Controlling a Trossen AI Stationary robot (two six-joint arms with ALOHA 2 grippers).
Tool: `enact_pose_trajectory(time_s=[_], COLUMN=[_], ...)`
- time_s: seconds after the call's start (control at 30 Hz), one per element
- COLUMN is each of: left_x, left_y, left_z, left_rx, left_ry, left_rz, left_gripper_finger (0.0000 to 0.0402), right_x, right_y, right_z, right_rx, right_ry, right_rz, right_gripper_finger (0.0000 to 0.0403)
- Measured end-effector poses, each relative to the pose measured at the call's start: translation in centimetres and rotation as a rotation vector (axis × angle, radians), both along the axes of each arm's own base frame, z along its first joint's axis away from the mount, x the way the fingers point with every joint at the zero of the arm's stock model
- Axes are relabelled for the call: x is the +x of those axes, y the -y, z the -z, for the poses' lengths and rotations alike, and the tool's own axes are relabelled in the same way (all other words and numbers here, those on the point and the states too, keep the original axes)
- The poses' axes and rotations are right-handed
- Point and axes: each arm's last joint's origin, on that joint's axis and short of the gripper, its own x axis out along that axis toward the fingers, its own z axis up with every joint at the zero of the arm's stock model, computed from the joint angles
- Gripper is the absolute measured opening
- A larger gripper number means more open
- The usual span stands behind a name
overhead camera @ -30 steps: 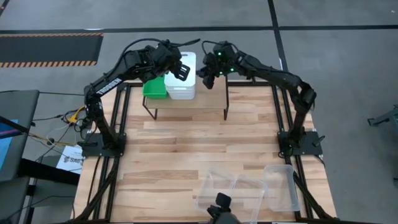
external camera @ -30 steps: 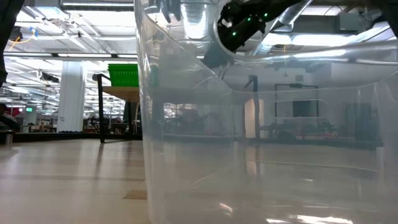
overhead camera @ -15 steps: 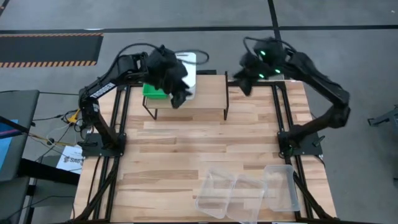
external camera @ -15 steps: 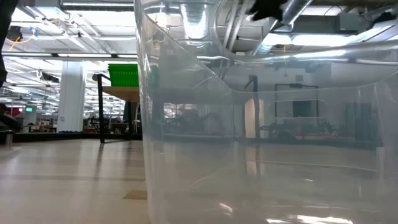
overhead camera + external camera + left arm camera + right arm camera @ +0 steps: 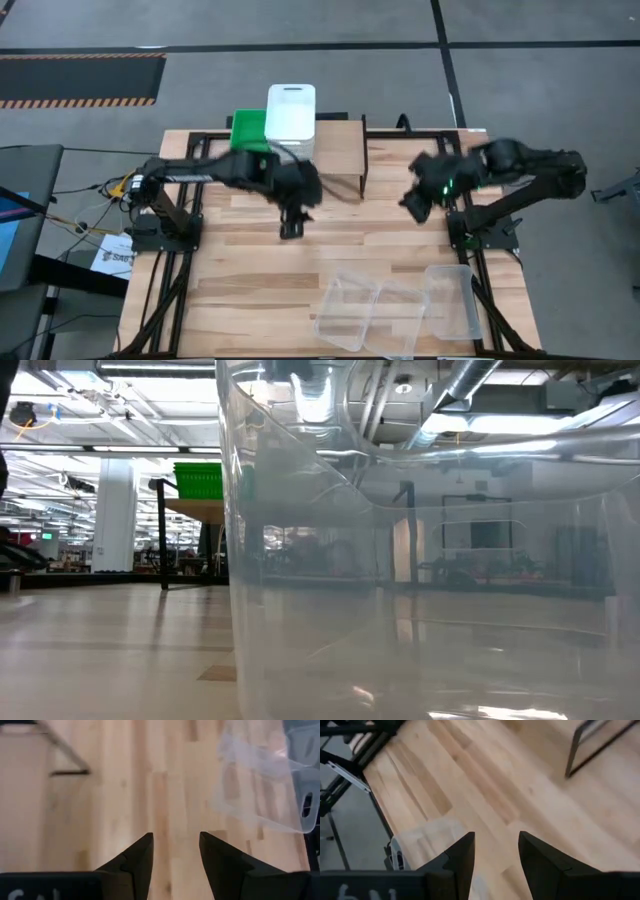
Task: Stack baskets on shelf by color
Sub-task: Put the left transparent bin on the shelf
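The shelf (image 5: 338, 150) stands at the table's far edge. A green basket (image 5: 248, 132) and a white basket (image 5: 291, 118) sit side by side on its left part; the green one also shows in the low view (image 5: 200, 482). Three clear baskets (image 5: 345, 312) (image 5: 400, 315) (image 5: 452, 298) rest on the table near its front edge, one right before the low camera (image 5: 400, 560). My left gripper (image 5: 291, 225) (image 5: 175, 850) hangs open over the table's middle. My right gripper (image 5: 415, 207) (image 5: 496, 850) hangs open near the right edge. Both are empty.
Bare planks (image 5: 300, 260) lie between the shelf and the clear baskets. The shelf's black legs (image 5: 65, 755) (image 5: 595, 745) stand on the table's far part. A clear basket (image 5: 260, 785) lies ahead of the left gripper, another (image 5: 420, 840) ahead of the right.
Both grippers have left the shelf. The left one has swung from over the white basket toward the near edge and down, to above the table's middle, and has rolled. The right one has swung toward the right and near edges. The baskets have stayed put.
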Motion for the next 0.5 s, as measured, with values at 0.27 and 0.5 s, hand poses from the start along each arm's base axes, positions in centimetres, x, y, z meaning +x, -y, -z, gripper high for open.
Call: enact_pose_trajectory(time_s=[0.27, 0.5], left_x=[3.1, 5.2], left_y=[6.1, 7.4], left_z=[4.7, 8.6], left_rx=[0.127, 0.234], left_ry=[0.271, 0.304], left_rz=[0.112, 0.225], left_gripper_finger=[0.0147, 0.0147], right_x=[0.4, 1.3], right_y=[-6.9, -11.1], right_z=[3.9, 6.5], right_rx=[0.054, 0.047], right_ry=[-0.078, -0.165], right_rz=[0.059, 0.041], right_gripper_finger=[0.0175, 0.0175])
